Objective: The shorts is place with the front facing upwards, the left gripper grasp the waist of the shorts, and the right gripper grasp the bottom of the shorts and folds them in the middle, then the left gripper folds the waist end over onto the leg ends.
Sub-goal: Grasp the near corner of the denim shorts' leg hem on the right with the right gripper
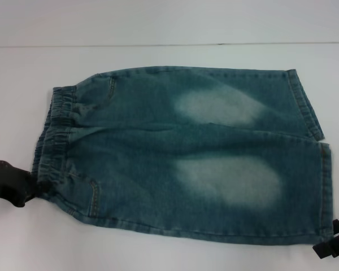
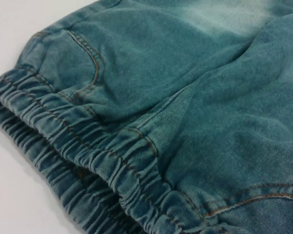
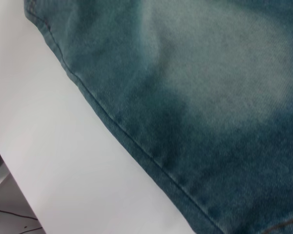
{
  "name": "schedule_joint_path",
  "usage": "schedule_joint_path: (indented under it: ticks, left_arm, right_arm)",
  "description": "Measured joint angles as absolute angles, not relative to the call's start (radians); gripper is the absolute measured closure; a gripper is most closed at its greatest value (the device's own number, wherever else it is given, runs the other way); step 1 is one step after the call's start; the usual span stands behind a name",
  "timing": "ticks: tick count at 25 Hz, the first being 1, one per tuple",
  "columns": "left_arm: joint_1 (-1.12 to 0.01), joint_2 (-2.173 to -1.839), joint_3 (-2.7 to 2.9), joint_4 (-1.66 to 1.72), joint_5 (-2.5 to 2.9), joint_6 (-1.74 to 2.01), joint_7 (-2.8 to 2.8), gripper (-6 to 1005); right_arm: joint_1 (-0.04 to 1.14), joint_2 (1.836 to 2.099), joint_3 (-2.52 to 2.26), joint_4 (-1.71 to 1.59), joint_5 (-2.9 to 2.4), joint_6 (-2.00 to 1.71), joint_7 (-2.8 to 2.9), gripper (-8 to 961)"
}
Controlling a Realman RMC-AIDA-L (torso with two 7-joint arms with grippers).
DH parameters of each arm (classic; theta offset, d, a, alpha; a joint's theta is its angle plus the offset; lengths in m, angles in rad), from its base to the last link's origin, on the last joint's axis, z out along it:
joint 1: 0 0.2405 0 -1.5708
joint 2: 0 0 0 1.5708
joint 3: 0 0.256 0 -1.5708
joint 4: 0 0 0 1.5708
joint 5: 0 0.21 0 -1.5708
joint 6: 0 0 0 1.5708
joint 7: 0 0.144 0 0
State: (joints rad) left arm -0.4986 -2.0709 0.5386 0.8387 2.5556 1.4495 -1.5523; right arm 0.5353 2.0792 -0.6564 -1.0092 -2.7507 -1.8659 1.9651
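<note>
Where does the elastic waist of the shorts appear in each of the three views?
Head view: the waist of the shorts is at the left end, beside the left gripper.
Left wrist view: the waist crosses the lower left.
Right wrist view: not in it.
Shared landmark: orange-stitched pocket seam.

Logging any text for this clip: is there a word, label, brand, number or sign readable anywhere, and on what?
None: no readable text in any view.
The shorts show only plain denim, stitching and two faded patches; no tag or print is visible.
The left gripper, the right gripper and the table carry no visible markings.
</note>
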Motion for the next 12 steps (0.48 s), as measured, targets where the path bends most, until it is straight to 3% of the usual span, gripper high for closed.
schedule_joint_path:
  ticks: [12]
  left_arm:
    - [-0.499,-2.071,0.547,0.827,2.555,1.445,-1.552,936]
  right_arm:
    - [0.538,2.083,-0.658,-1.000,-2.750,-1.839,1.953,154]
